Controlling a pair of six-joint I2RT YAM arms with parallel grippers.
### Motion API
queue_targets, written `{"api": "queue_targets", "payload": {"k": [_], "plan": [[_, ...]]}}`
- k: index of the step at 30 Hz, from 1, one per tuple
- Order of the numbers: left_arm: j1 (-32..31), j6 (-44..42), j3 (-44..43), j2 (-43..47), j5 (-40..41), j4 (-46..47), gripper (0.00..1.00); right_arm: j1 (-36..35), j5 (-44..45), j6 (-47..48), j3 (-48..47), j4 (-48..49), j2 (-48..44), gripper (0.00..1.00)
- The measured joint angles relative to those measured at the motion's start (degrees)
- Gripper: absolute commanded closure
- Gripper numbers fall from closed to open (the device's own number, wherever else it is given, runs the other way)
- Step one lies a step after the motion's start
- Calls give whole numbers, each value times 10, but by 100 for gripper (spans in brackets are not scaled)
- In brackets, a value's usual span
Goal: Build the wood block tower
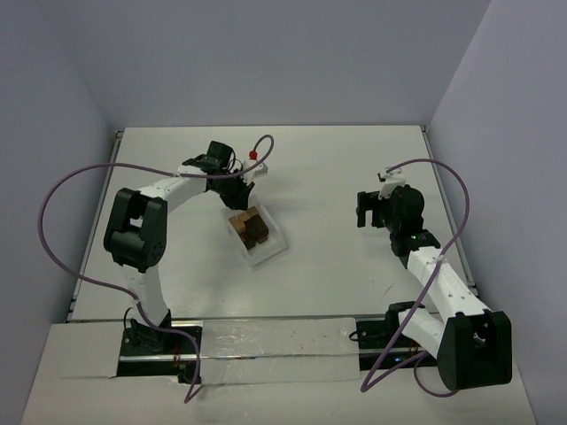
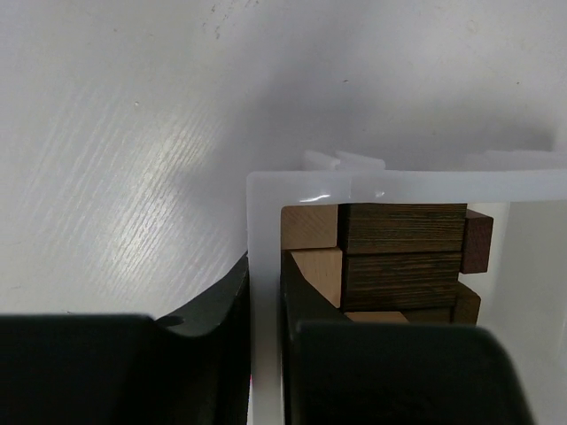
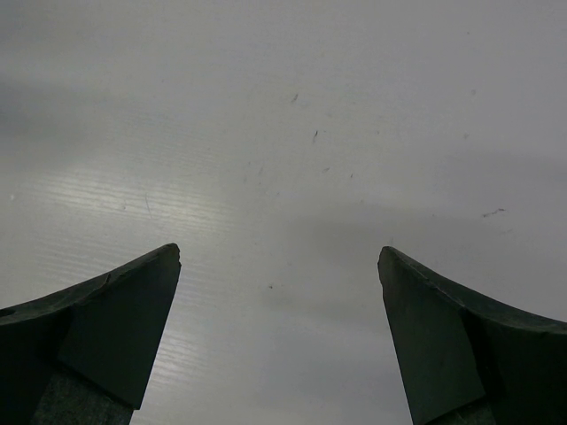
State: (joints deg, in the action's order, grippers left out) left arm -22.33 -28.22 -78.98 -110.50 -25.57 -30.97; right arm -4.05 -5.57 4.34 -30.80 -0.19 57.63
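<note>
Since the left pincer (image 2: pixel 265 297) was clamped on the side wall of the white tray (image 2: pixel 301 188), one finger outside and one inside, the step looked like steadying or tipping the tray to free the wood blocks (image 2: pixel 403 252). Doing it well would likely mean a firm pinch and a slow tilt, so nothing scattered. The blocks lay packed in the tray's corner, just beside the inner finger. The right pincer (image 3: pixel 279 292), jaws apart, hung over the counter (image 3: pixel 292 133), well apart from them.
</note>
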Motion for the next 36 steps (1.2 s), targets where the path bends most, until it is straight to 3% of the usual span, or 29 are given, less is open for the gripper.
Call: {"api": "queue_targets", "payload": {"k": [2, 9, 18, 28, 36], "plan": [[-1, 1, 0, 1, 7, -1, 100, 0, -1, 0, 0, 0, 0, 0], [-5, 2, -21, 15, 82, -21, 100, 0, -3, 0, 0, 0, -1, 0], [-72, -42, -37, 94, 298, -1, 100, 1, -11, 0, 0, 0, -21, 0], [-186, -128, 67, 135, 526, 150, 100, 1, -12, 0, 0, -1, -33, 0], [-248, -220, 157, 151, 649, 320, 100, 1, -12, 0, 0, -1, -35, 0]]}}
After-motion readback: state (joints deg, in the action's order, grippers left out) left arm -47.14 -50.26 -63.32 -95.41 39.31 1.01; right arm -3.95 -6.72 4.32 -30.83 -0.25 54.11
